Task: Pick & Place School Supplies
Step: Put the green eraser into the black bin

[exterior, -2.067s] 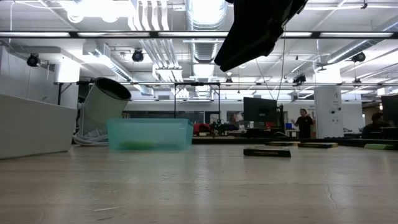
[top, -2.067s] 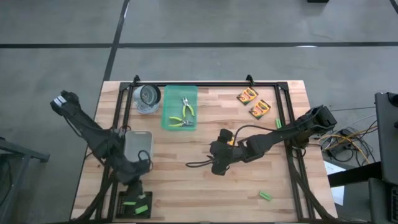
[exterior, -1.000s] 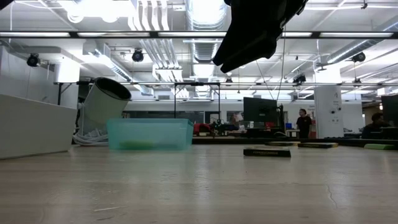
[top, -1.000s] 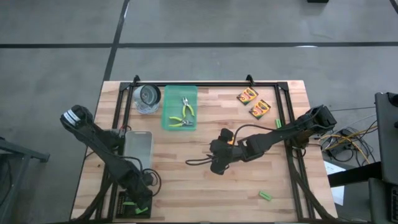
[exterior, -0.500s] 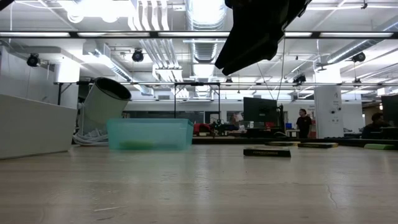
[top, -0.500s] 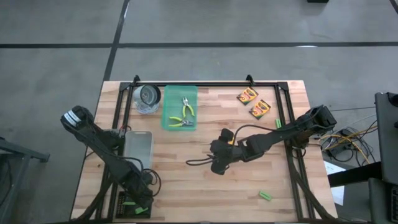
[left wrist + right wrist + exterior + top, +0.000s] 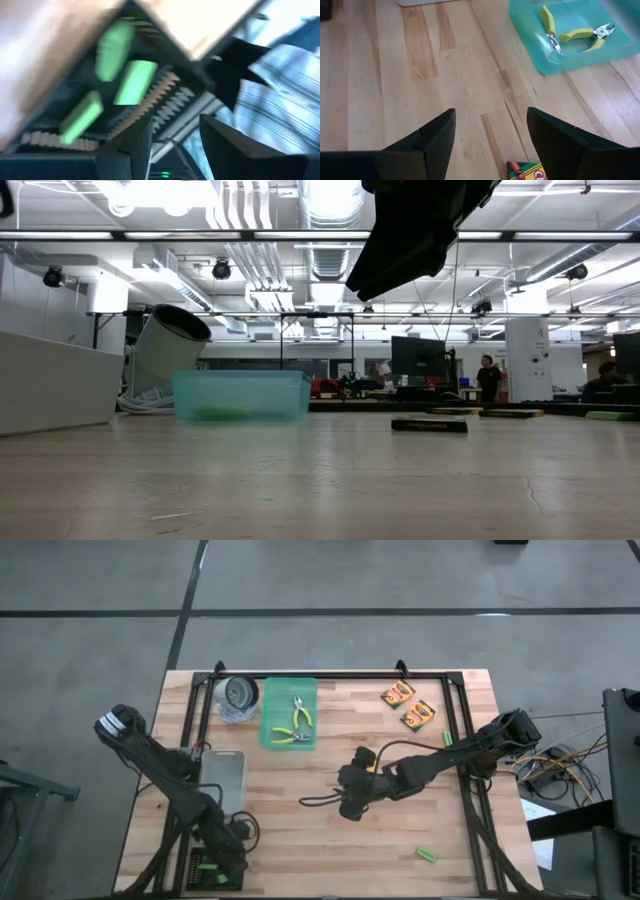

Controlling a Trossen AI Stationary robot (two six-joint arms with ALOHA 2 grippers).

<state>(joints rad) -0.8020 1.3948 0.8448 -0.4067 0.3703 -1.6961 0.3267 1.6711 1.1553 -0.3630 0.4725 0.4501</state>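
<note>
So we had the left gripper (image 7: 225,862) at the table's near left corner, fingers apart and empty, over a dark ridged tray (image 7: 165,97) holding three small bright green blocks (image 7: 134,81). A fourth green block (image 7: 427,855) lay loose near-right. Mid-table, the right gripper (image 7: 490,145) hung half open above a yellow-orange crayon box (image 7: 526,171). Farther back, two yellow-handled pliers (image 7: 297,722) sat in the teal tray (image 7: 270,710), and two more crayon boxes (image 7: 408,705) waited, so roughly halfway.

left pincer (image 7: 172,135) newly parted
</note>
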